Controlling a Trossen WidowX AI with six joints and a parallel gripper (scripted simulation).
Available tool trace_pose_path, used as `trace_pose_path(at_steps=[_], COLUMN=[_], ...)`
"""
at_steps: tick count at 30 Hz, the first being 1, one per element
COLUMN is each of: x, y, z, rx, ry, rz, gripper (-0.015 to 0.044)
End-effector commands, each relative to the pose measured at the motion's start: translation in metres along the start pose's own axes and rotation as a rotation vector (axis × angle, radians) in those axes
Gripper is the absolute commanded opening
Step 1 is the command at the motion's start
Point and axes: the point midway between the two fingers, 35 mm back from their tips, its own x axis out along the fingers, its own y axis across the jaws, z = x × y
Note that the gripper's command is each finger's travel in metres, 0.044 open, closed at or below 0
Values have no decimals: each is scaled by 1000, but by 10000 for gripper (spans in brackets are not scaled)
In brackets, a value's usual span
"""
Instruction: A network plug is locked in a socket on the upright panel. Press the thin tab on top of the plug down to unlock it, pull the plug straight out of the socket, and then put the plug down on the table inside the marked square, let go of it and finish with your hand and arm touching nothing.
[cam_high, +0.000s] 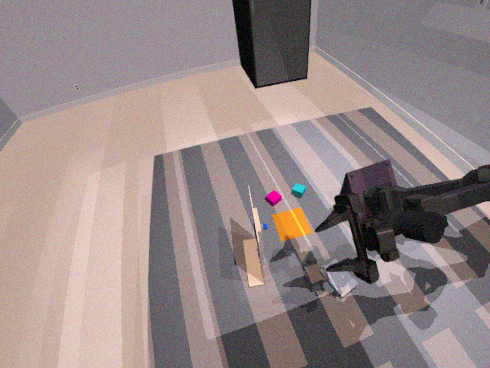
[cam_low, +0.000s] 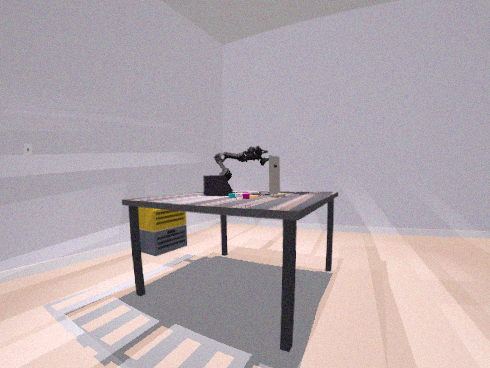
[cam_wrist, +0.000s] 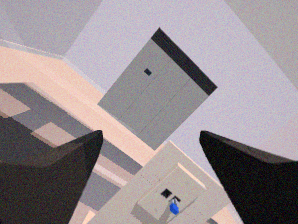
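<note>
The upright panel (cam_low: 274, 180) (cam_wrist: 140, 182) stands beyond the fingertips. In the wrist view its raised socket block (cam_wrist: 182, 182) shows a dark opening, with the small blue plug (cam_high: 265, 226) (cam_wrist: 174, 208) seated beside it, low in the view. The thin tab is too small to make out clearly. The orange marked square (cam_high: 287, 227) lies flat on the table in front of the panel. My gripper (cam_high: 322, 249) (cam_low: 265, 157) (cam_wrist: 152, 135) is wide open and empty, raised above the table. The plug lies below the line between the fingertips in the wrist view, not between them.
A magenta cube (cam_high: 273, 198) (cam_low: 246, 196) and a cyan cube (cam_high: 299, 190) (cam_low: 232, 195) lie on the striped table near the square. A tall dark cabinet (cam_high: 280, 45) stands beyond the table. Yellow and grey crates show under the table in the exterior view.
</note>
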Motion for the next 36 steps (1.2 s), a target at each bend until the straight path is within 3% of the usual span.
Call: trace_pose_path(at_steps=[1,10,36], x=[0,8,4], y=[0,-7,-30], z=[0,-25,-99], rx=[6,294,1193], ry=[0,3,34], rz=[0,11,35], gripper=[374,156,156])
